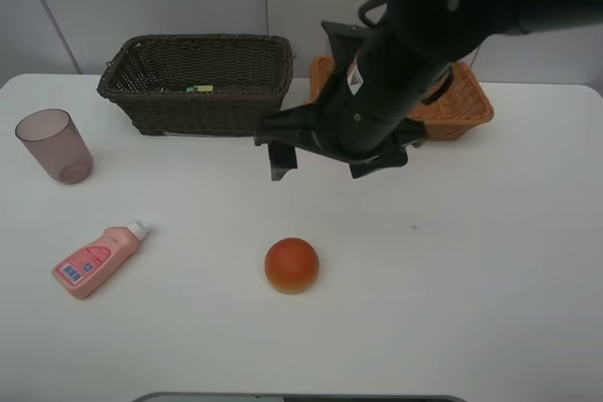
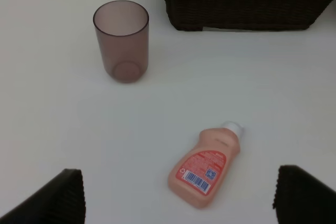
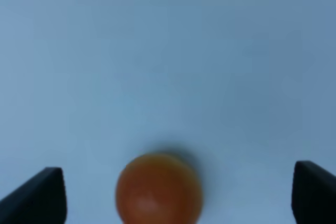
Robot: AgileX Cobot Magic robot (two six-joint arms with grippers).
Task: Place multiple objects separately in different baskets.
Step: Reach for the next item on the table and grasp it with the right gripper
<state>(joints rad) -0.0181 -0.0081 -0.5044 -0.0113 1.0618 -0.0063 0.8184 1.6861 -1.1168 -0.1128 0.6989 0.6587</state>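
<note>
Orange-red fruit [image 1: 292, 265] sits lower centre, open white table [image 1: 490, 261] on every side. Right gripper [image 1: 330, 159] stands wide at centre frame, apart from it. The left gripper [image 2: 176, 198] is wide too, near the pink bottle [image 2: 206, 165].

The right pincer [image 1: 330, 163] hangs spread wide over bare table [image 1: 471, 280]. Only the round fruit [image 1: 291, 265] lies below, between its fingers' lines, with open room either side. Far behind it the dark basket [image 1: 198, 110] and tan basket [image 1: 468, 105] stand at the table's back edge.
</note>
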